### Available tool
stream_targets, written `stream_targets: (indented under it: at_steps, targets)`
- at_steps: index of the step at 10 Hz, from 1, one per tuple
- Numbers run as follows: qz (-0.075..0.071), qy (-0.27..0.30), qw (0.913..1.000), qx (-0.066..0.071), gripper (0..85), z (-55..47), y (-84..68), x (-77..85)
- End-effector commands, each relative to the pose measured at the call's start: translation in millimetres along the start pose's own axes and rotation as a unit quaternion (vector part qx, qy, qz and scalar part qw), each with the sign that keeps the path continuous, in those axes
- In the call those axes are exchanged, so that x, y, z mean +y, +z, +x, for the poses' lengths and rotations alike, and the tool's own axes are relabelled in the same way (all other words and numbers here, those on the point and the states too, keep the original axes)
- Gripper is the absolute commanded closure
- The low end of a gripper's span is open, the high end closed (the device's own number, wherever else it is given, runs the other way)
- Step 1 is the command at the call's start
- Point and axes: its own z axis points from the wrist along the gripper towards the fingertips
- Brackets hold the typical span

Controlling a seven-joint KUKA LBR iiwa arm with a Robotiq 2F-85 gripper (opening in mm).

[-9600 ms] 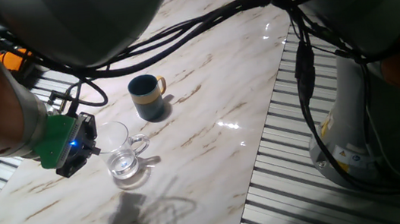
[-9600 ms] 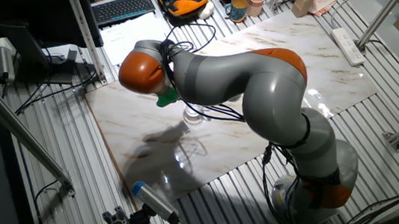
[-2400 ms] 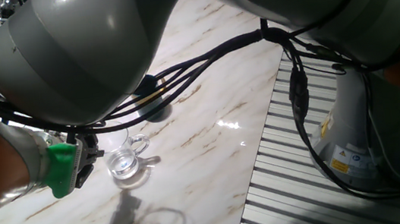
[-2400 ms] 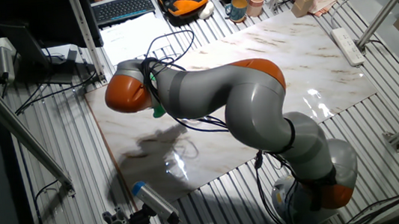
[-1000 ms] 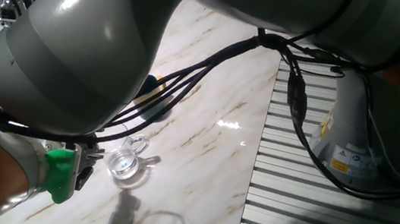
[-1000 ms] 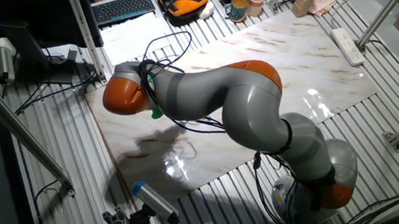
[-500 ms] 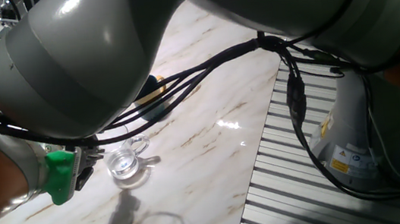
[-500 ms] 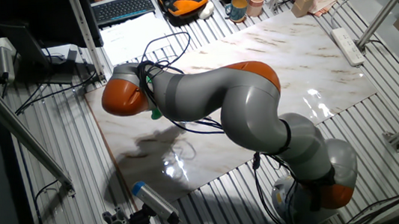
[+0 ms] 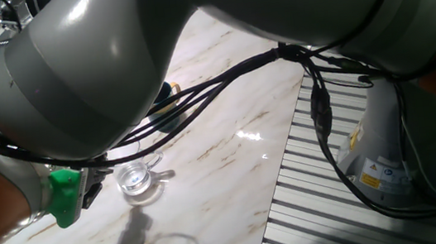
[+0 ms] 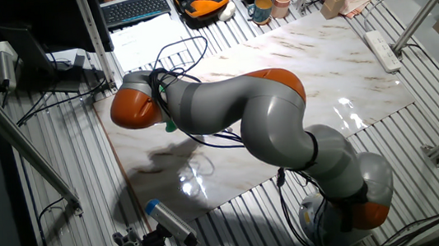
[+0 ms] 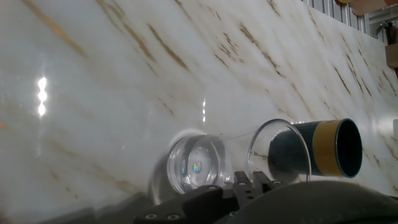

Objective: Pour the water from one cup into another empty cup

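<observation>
The clear glass cup [image 9: 135, 179] stands upright on the marble table [image 9: 230, 150], handle to the right, with a little water [image 9: 134, 180] at its bottom. In the hand view the glass cup [image 11: 231, 163] fills the lower middle, and the dark blue cup [image 11: 326, 149] with its tan band stands just beyond it. Only a sliver of the dark cup [image 9: 166, 90] shows behind the cables in one fixed view. My gripper [image 9: 94, 185], on its green mount, sits just left of the glass and apart from it. Its fingers are too hidden to judge. The arm [image 10: 226, 110] hides both cups in the other fixed view.
A bundle of black cables [image 9: 221, 80] hangs over the table above the cups. A teal mug [image 10: 263, 8] and a pinkish cup [image 10: 281, 2] stand off the table's far corner. A white power strip [image 10: 383, 48] lies at its right edge. Ribbed metal flooring [image 9: 311, 202] surrounds the table.
Since 9.6 s ago the arm has swung lower over the table and the hand has tilted, staying about as close to the glass. Over the last second it has hardly moved.
</observation>
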Motion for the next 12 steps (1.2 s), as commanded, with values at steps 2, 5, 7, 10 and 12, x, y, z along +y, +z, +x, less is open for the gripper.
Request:
stream_targets:
  at_steps: [2, 5, 7, 10, 12]
  targets:
    - [0.001, 0.000, 1.0000, 0.000, 68.0, 0.0, 0.9, 0.3]
    - [0.002, 0.002, 1.0000, -0.001, 68.0, -0.2, 1.9, 0.6]
    - [0.003, 0.003, 1.0000, -0.001, 68.0, -0.6, 2.5, 0.7]
    - [0.005, 0.003, 1.0000, -0.002, 68.0, -1.0, 3.1, 0.7]
    - [0.005, 0.003, 1.0000, -0.002, 68.0, -1.4, 4.0, 0.9]
